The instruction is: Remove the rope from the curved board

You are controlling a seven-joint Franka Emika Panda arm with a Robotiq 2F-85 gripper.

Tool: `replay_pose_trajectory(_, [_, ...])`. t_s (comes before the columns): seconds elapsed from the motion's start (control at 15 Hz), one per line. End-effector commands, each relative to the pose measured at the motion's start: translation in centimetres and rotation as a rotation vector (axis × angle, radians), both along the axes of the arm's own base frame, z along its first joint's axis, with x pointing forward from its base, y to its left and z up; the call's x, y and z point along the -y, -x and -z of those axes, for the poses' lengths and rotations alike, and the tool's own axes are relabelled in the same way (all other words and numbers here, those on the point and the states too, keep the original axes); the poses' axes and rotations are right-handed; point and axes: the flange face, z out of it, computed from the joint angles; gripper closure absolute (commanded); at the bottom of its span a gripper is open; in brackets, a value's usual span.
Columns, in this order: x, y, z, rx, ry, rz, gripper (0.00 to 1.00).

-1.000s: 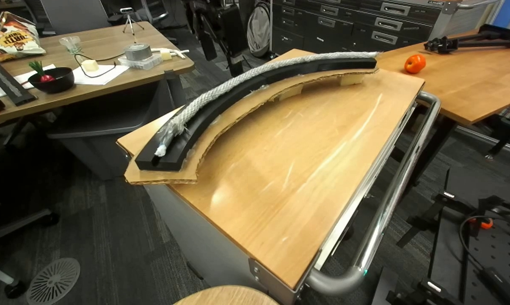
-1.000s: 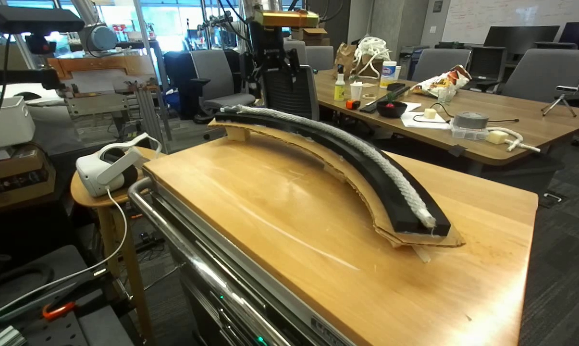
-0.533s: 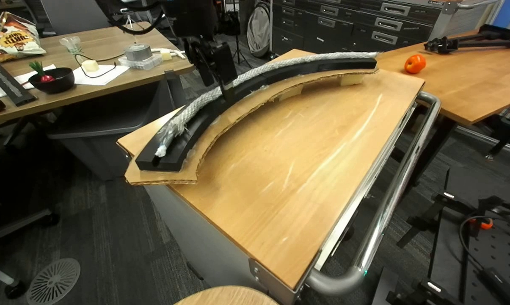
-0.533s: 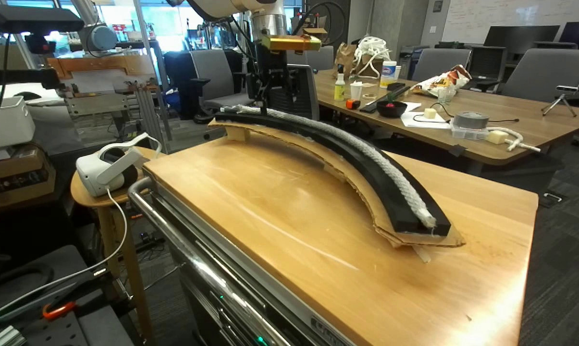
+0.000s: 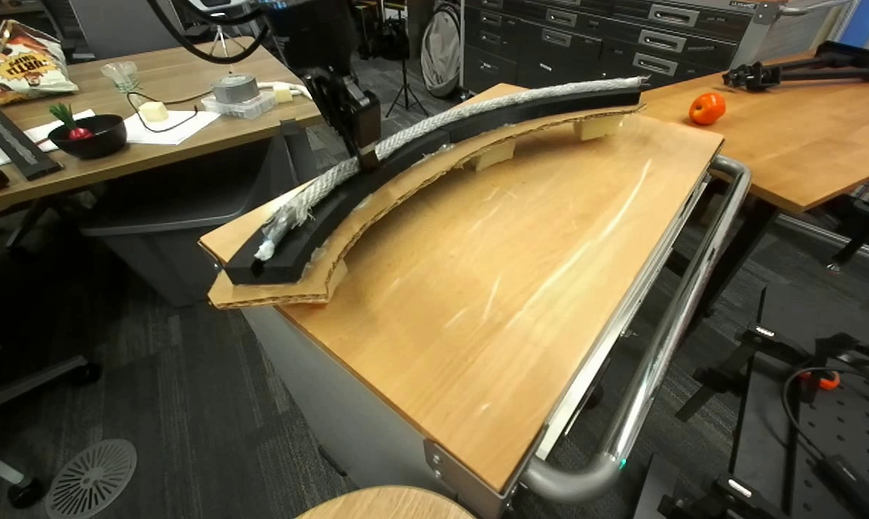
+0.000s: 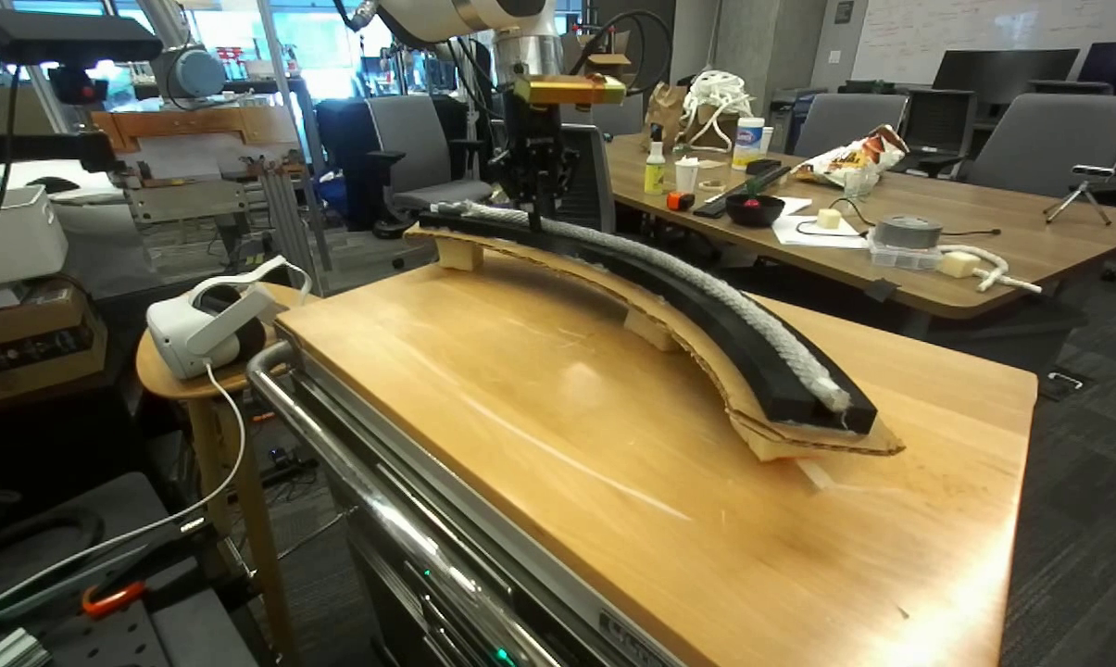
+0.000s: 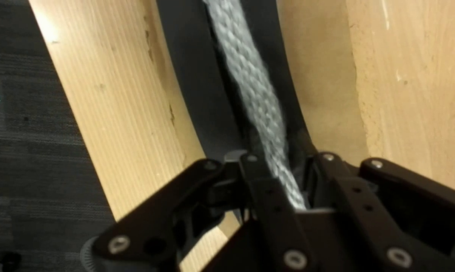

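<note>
The rope (image 5: pixel 434 126), thick, grey-white and braided, lies lengthwise along the curved board (image 5: pixel 275 263), a black arc. Its frayed, taped end (image 5: pixel 265 250) rests at the near tip of the board in an exterior view. My gripper (image 5: pixel 368 158) points down from above at the board, part way along the arc. In an exterior view the gripper (image 6: pixel 536 220) meets the rope (image 6: pixel 669 264) near the board's far end. In the wrist view the rope (image 7: pixel 250 75) runs between the fingers (image 7: pixel 252 166), which have closed around it; the fingertips are blurred there.
Under the board is a cardboard sheet (image 5: pixel 376 202) on pale blocks (image 6: pixel 650 326), above a wooden cart top (image 6: pixel 558 398). A metal rail (image 6: pixel 400 519) edges the cart. A table (image 6: pixel 1030 218) with a bowl (image 6: pixel 755 210) and tape roll (image 6: pixel 908 232) stands behind.
My gripper has come down onto the rope and its jaws have drawn together. The board and its cardboard have risen a little and shifted, with the rope still along it.
</note>
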Motion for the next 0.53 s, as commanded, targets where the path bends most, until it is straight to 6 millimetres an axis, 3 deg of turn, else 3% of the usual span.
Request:
replay_pose_trajectory(0.0, [-0.1,-0.5,-0.3,-0.028,-0.028,-0.001,1.00])
replay_pose_trajectory(0.27, [0.6,0.5,0.0,-0.099,-0.065,-0.012,0.97])
replay_pose_trajectory(0.47, [1.4,2.3,-2.4,-0.082,-0.051,-0.014,0.97])
